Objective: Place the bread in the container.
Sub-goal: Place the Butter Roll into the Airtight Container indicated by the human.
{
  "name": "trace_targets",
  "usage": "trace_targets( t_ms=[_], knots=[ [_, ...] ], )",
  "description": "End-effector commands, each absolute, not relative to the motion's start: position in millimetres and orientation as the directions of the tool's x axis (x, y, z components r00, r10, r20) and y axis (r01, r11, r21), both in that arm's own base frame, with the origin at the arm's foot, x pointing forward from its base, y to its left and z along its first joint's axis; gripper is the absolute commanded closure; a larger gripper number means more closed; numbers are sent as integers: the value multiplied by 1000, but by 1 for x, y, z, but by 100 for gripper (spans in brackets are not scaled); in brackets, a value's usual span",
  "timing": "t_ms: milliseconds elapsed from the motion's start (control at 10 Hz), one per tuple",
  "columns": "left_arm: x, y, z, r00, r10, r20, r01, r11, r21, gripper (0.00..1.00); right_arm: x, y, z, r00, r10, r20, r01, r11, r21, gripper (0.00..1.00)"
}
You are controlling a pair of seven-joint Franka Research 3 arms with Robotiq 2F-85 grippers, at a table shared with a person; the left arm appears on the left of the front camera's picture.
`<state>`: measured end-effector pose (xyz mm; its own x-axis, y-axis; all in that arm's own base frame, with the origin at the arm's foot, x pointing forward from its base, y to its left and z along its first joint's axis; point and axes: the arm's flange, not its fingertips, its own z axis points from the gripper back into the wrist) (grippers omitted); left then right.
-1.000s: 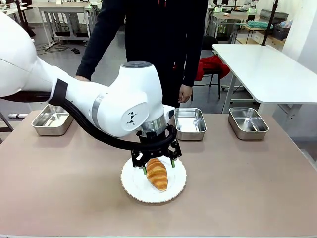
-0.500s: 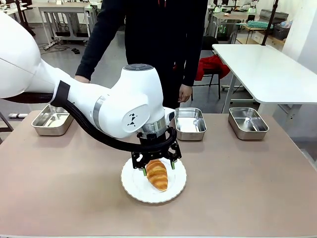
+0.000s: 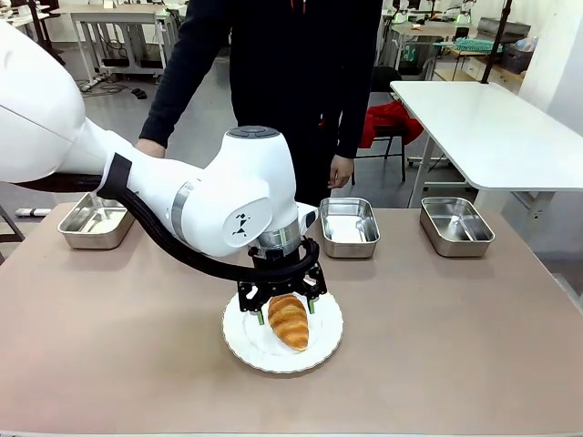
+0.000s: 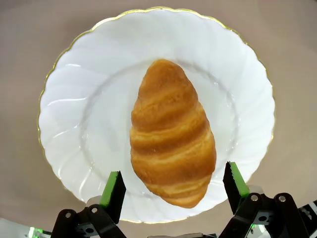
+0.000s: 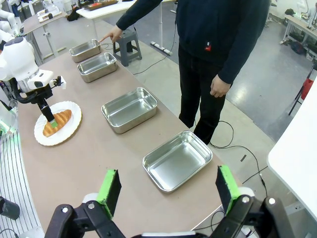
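The bread, a golden-brown croissant point(image 3: 290, 323) point(image 4: 171, 136), lies on a round white plate point(image 3: 324, 342) point(image 4: 74, 114) at the table's middle front. My left gripper point(image 3: 284, 309) point(image 4: 173, 187) hangs just over it, open. Its green pads point(image 4: 113, 191) stand on either side of one end of the croissant, with a small gap on each side. Shiny steel trays point(image 3: 96, 221) point(image 3: 348, 226) point(image 3: 455, 225) line the far edge. My right gripper point(image 5: 168, 191) is open and holds nothing, high above the table's right end.
The right wrist view shows a row of several trays point(image 5: 85, 49) point(image 5: 97, 66) point(image 5: 130, 109) point(image 5: 177, 159). A person in dark clothes stands at the far side. One hand point(image 5: 108, 35) points a finger down beside the tray farthest from this camera.
My left gripper has sunk a little and shifted slightly left over the croissant. The croissant and plate have not moved.
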<state>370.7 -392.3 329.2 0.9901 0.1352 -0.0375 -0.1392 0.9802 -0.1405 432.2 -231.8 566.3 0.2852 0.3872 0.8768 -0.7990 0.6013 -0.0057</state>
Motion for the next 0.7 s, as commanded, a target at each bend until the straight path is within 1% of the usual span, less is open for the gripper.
trace_targets(
  t_ms=[0,200,300,600],
  knots=[
    [377,-400,323,992,128,-2,-127,984,-124,0,431,-231,568,279,387,879,-801,598,-9,0],
    [382,-402,316,994,107,2,-105,985,-139,0,431,-231,568,279,387,879,-801,598,-9,0],
    [384,-402,313,993,118,14,-116,987,-110,0,431,-231,568,279,387,879,-801,598,-9,0],
    [386,-407,310,995,96,10,-95,990,-102,0,431,-231,568,279,387,879,-801,598,-9,0]
  ],
)
